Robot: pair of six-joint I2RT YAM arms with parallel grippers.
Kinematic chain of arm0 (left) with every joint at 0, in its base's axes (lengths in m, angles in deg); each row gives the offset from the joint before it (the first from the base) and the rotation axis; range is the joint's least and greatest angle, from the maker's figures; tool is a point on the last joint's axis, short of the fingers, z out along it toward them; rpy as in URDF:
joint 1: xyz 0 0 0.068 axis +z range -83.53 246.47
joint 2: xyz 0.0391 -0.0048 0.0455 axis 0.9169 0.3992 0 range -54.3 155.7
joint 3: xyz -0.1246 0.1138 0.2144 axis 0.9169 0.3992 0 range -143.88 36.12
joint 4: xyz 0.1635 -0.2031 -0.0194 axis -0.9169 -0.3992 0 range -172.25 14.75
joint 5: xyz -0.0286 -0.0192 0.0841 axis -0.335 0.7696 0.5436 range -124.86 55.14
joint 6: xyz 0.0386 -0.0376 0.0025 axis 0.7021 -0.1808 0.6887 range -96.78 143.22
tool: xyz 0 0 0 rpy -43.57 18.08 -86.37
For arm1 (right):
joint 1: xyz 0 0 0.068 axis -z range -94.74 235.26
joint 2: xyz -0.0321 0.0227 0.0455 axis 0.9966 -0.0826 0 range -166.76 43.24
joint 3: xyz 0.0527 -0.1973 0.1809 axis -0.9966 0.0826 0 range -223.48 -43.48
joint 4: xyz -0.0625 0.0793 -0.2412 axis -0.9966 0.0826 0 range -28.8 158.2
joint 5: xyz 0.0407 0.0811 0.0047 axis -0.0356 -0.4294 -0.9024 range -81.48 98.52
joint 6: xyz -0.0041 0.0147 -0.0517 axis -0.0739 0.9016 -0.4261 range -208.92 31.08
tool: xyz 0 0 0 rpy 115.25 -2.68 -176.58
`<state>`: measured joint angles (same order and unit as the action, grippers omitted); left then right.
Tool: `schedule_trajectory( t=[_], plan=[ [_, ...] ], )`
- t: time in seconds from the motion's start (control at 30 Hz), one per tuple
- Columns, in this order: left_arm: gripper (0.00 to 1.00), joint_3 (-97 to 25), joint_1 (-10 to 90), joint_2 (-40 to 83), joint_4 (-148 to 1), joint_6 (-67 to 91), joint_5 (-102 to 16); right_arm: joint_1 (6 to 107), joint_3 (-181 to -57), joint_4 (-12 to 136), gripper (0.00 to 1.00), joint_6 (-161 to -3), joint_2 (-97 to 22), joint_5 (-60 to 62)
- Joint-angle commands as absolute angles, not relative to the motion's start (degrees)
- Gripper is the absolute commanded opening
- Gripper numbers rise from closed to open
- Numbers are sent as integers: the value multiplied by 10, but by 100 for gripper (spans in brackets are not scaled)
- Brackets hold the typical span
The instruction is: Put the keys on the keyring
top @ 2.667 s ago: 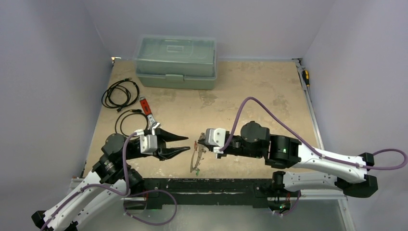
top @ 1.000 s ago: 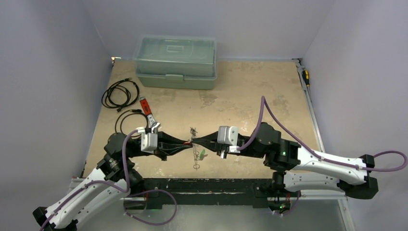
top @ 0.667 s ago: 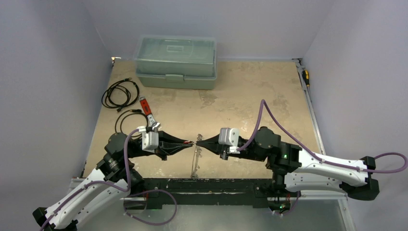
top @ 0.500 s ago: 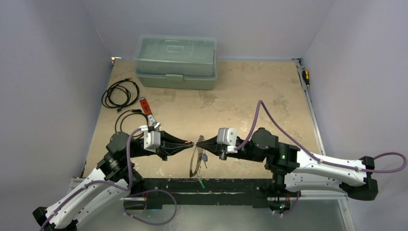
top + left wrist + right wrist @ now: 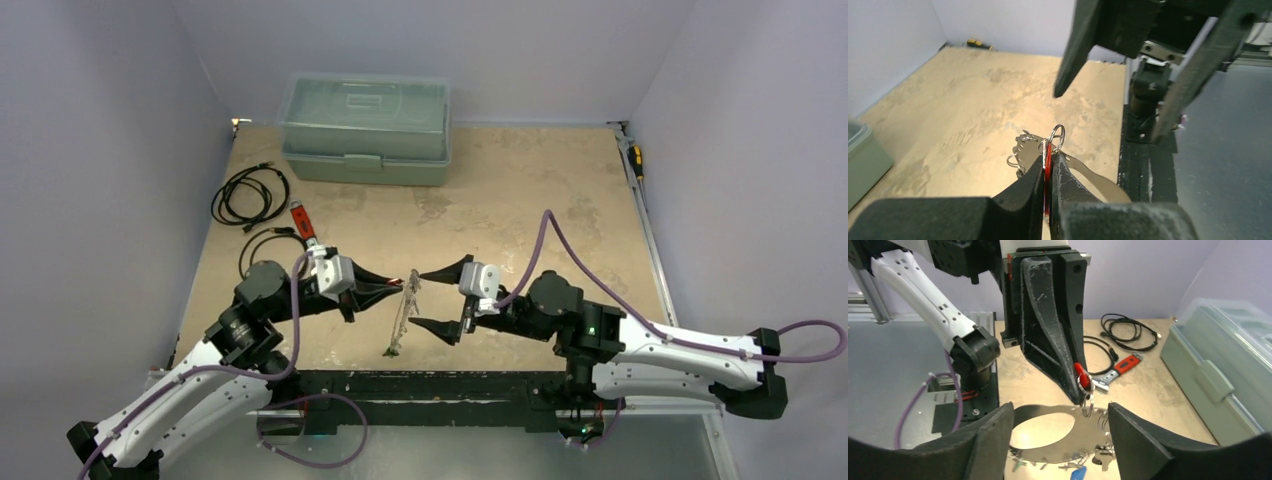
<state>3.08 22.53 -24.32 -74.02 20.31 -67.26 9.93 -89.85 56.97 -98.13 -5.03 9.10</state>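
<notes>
- We note the left gripper [image 5: 398, 287] with its black fingers pressed together on the small silver key with a red plastic head [image 5: 1048, 162]. A small wire ring [image 5: 1058, 136] stands just past the tips.
- The large thin silvery metal keyring hoop [image 5: 403, 315] hangs from that pinch (nearly edge-on from above).
- More small keys, one blue-headed [image 5: 1078, 473], dangle at the hoop's low end.
- We see the right gripper [image 5: 438, 298] with fingers spread wide, tips near the hoop.
- A red-handled wrench [image 5: 301, 220] lies on the beige tabletop [image 5: 520, 190] beside the left arm.
</notes>
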Motion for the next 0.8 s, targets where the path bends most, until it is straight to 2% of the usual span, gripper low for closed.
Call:
schedule_trajectory(
  t=[0.0,0.4,0.77],
  plan=[
    [0,-36,226,-200,-799,230,-586,99,-863,533,75,-952,-6,142],
    [0,-189,226,0,-974,205,-427,99,-767,500,77,-917,118,314],
    [0,-324,226,147,-1012,214,-390,99,-771,501,78,-917,129,302]
  ],
)
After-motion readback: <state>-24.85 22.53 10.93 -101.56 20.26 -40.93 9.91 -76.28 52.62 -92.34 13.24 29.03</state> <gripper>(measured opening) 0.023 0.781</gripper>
